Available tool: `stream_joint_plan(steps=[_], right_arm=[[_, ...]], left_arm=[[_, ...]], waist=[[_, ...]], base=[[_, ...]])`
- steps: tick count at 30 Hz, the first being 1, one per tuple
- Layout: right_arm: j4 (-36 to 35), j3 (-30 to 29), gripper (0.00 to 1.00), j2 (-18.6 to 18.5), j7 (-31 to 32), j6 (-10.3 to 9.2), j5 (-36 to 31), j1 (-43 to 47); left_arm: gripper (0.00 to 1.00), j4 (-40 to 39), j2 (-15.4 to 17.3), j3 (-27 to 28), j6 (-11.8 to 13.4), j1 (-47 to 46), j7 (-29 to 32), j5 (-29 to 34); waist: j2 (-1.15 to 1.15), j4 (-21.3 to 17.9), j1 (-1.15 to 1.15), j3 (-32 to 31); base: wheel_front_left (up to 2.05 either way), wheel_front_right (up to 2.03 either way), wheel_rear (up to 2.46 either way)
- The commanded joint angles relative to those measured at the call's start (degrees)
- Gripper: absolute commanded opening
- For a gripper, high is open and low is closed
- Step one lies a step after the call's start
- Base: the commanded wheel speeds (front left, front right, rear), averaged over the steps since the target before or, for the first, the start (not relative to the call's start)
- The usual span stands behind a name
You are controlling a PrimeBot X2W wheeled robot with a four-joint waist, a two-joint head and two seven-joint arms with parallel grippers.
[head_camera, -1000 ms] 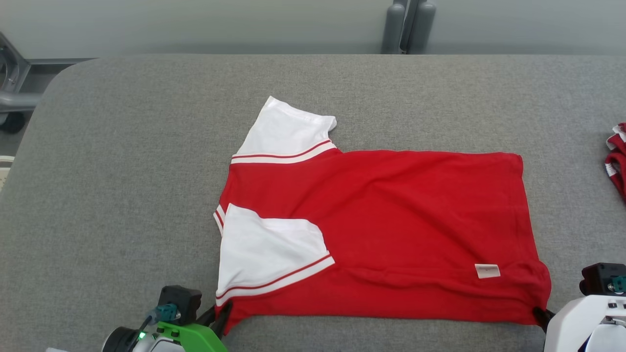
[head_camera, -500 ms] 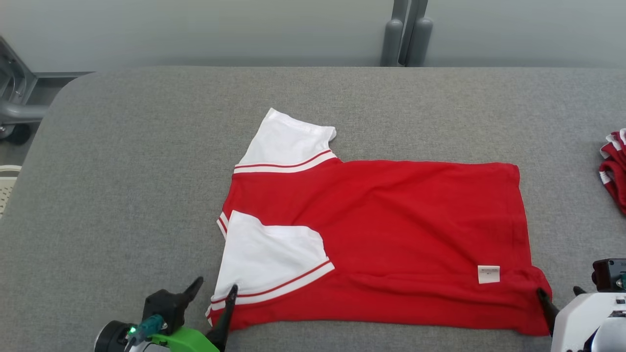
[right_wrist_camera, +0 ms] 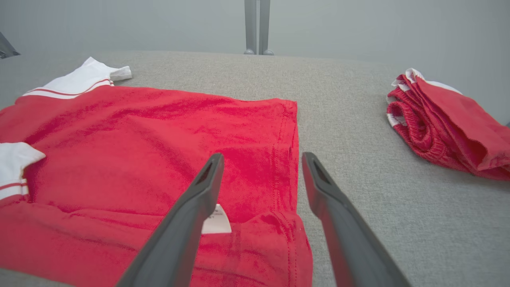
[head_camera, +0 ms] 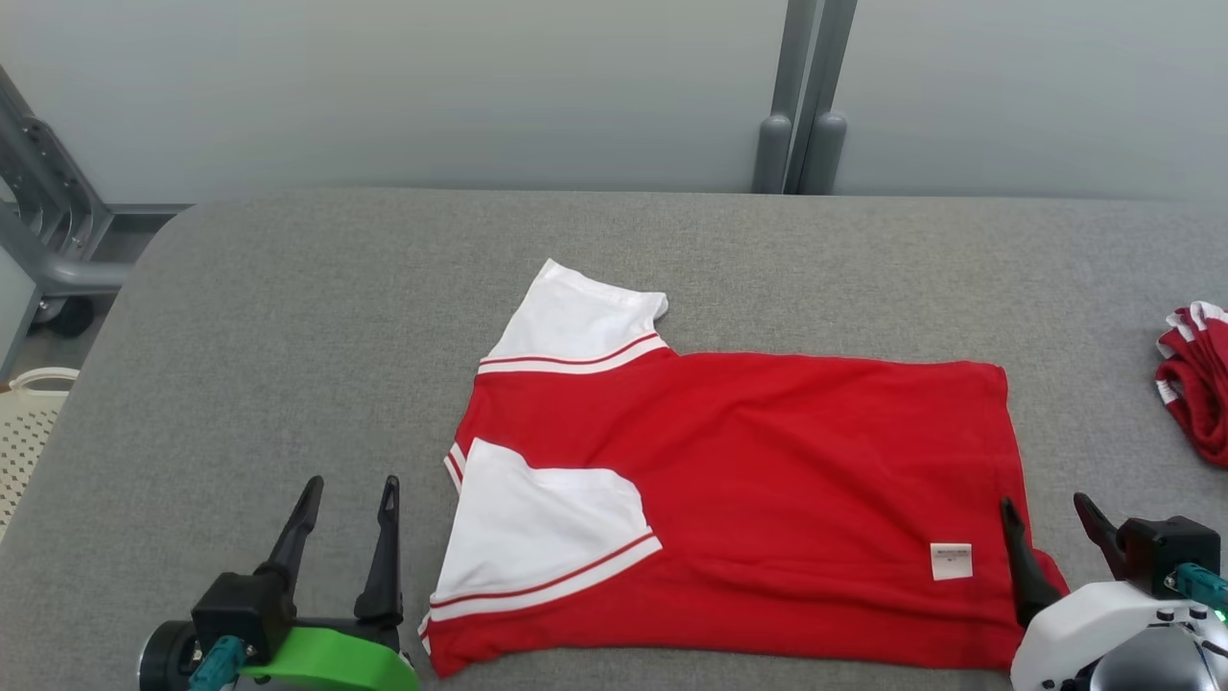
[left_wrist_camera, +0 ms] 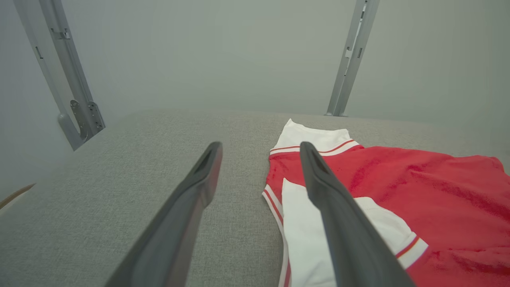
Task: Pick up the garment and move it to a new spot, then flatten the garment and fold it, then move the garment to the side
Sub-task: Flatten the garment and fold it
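A: Status at the near edge?
B: Both grippers have just released the garment [head_camera: 767,480]. The left gripper [head_camera: 350,485] at seven o'clock and the right gripper [head_camera: 1046,504] at five o'clock stand spread and empty.
A: Meaning?
B: A fold appears laid. The garment rests mid-table [head_camera: 288,336], with more folding and the side move pending.
A: Obstructions?
B: A bundled red cloth [head_camera: 1194,384] lies at three o'clock, well apart.

Soft, even light, barely any shadows; the wrist views bow at their edges, near fingers [left_wrist_camera: 187,215] slightly soft.
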Motion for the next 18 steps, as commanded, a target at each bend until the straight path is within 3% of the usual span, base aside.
stream_joint_plan(steps=[1,8,18], right_arm=[[0.6,0.7,1.0,0.5,-3.3,-0.09,-0.9,-1.0],[2.2,3.2,1.0,1.6,-10.0,-0.09,-0.2,-2.9],[4.6,6.1,1.0,1.9,-11.6,-0.09,-1.0,-5.5]], left_arm=[[1.0,-0.7,-0.5,1.6,0.3,0.3,-0.5,-0.1],[1.0,-2.3,-1.7,4.9,-0.8,-0.2,-0.4,1.3],[1.0,2.4,-1.8,6.6,-2.9,-0.6,-0.4,4.7]], waist=[[0.0,-0.1,0.0,-1.6],[0.0,-0.1,0.0,-2.9],[0.0,-0.6,0.0,-4.5]], base=[[0.0,0.0,0.0],[0.0,0.0,0.0],[0.0,0.0,0.0]])
